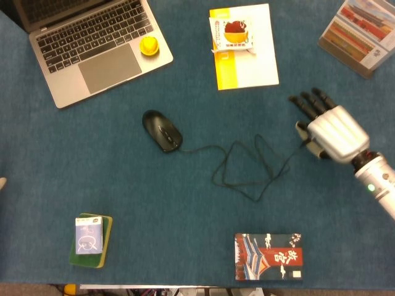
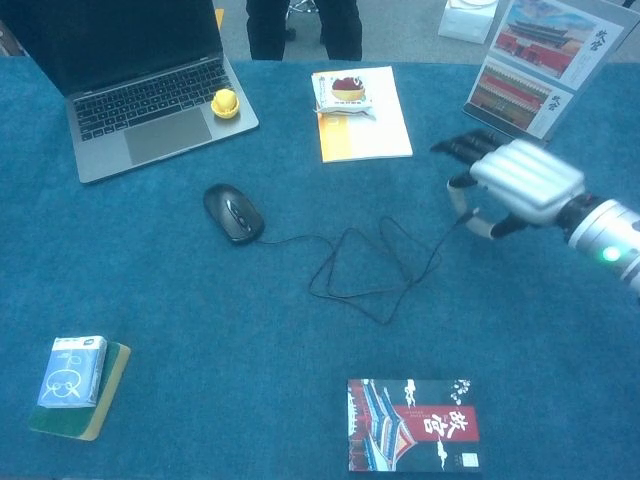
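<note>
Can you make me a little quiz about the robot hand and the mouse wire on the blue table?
1. True or false: the right hand holds the end of the mouse cable.
2. What small thing sits on the laptop beside its trackpad? A) a yellow toy B) a red cup C) a green pen
3. Which object lies nearest the table's front edge, below the cable loops?

Key:
1. True. The cable runs from the black mouse up to the hand's fingers.
2. A, the yellow toy.
3. The dark booklet with red and white print.
</note>
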You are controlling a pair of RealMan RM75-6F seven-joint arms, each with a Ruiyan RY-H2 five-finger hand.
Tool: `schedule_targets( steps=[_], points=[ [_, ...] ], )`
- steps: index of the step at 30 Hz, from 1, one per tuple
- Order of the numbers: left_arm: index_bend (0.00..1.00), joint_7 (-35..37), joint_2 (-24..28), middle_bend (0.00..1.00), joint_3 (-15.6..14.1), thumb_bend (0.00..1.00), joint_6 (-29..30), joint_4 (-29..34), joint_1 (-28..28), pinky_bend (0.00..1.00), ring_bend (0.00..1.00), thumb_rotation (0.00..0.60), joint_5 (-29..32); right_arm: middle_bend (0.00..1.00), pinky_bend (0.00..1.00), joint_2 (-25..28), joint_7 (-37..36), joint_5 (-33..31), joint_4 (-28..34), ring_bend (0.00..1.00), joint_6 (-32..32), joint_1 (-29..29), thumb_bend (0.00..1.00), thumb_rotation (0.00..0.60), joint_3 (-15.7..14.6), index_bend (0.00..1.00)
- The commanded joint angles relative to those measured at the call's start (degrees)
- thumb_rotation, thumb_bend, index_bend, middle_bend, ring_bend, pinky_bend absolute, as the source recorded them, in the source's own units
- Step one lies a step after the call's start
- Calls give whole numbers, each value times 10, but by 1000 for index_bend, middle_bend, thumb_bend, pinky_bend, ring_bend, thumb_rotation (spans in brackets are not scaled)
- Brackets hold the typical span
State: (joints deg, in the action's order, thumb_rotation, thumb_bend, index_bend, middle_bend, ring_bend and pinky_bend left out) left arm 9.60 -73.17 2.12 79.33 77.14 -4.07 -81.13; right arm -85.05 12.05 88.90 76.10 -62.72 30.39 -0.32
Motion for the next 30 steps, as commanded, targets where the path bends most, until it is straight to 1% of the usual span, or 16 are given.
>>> schedule_targets(
  steps=[1,7,13,17,21,30],
  points=[
    [449,-4,1,413,2,0,-1,3,-3,556,439,600,-1,70,39,18,9,3,16,0,-31,-3,310,600,22,653],
    [449,-17,6,413,5,0,1,16,-8,556,439,600,-6,70,39,54,41,16,59,0,-78,-6,310,600,47,656],
    [449,-26,10,413,7,0,0,26,-14,556,439,600,-9,70,39,80,67,29,99,0,-101,-11,309,600,52,660],
    [449,-31,11,412,9,0,-2,31,-21,556,439,600,-13,70,39,89,73,35,114,0,-108,-13,310,600,54,661],
    [449,-39,11,412,12,0,-7,36,-31,556,439,600,-18,70,39,85,65,45,120,0,-102,-4,310,600,54,661],
    [449,-46,10,412,11,0,-20,39,-41,556,439,600,-14,70,39,41,26,88,109,0,-84,40,309,600,62,661]
  ],
)
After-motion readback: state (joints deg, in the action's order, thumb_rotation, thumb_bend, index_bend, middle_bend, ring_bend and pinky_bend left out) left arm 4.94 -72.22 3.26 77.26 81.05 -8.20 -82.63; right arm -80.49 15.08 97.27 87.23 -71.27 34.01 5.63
